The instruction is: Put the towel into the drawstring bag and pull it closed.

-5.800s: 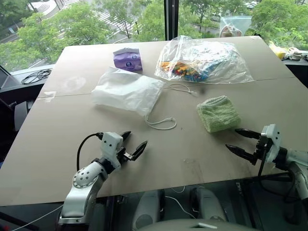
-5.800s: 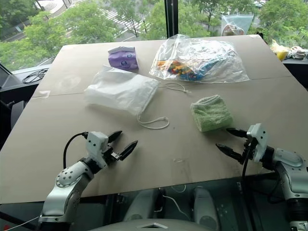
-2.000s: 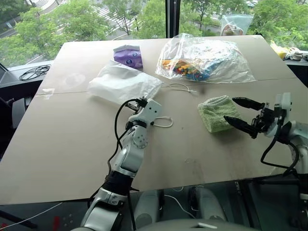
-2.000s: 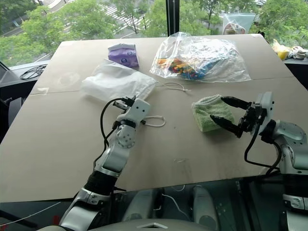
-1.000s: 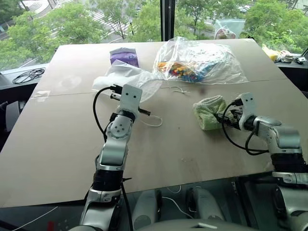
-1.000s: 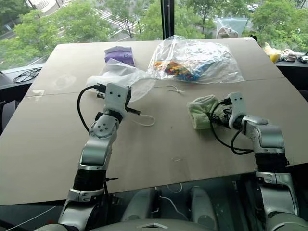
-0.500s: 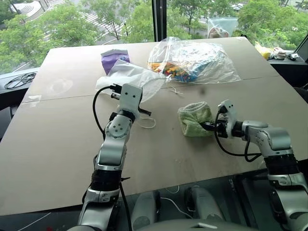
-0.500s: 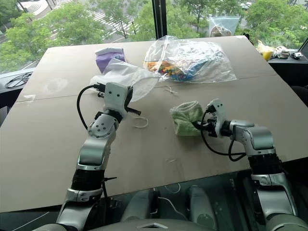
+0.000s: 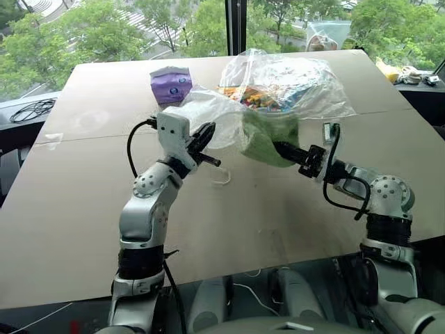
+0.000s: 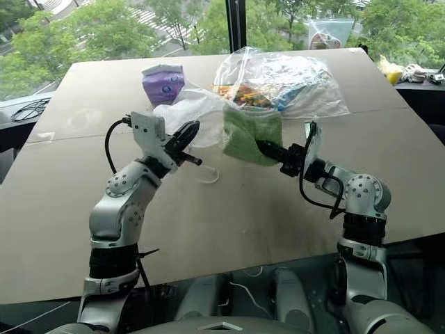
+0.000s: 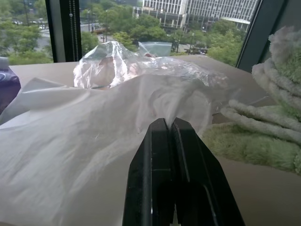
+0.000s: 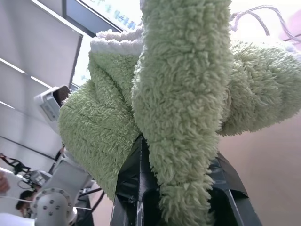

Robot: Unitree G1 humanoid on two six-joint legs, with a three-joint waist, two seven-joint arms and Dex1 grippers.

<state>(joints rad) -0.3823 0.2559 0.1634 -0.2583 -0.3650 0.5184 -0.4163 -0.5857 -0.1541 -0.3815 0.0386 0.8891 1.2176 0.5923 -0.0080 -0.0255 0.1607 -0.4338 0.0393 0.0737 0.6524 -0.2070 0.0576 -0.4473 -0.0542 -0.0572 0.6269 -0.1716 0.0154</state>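
I am at the loading step: both of the task's things are up off the worktop [image 9: 83, 209] and being brought together over its middle, toward the far edge. Behind them, by that far edge, lie the large clear plastic bag of colourful pieces [image 9: 292, 80] and the small purple packet [image 9: 170, 85], neither of which I need.

The drawstring bag [image 9: 212, 118] hangs from my left gripper [image 9: 202, 142], whose fingers are pressed tight together on the thin white fabric near its mouth; in the left wrist view the cloth billows out just past the closed tips. A loop of white cord [image 9: 222, 177] dangles below it toward the board.

The towel [image 10: 250, 133] is pinched in my right gripper [image 10: 268, 149], clamped on a fold so the green terry drapes over the fingers. It is just beside the bag and seems to brush its fabric.

Next I judge I need the mouth open, which I cannot confirm from here, then to push the towel in. Held at one point only, the flimsy mouth may well collapse shut.
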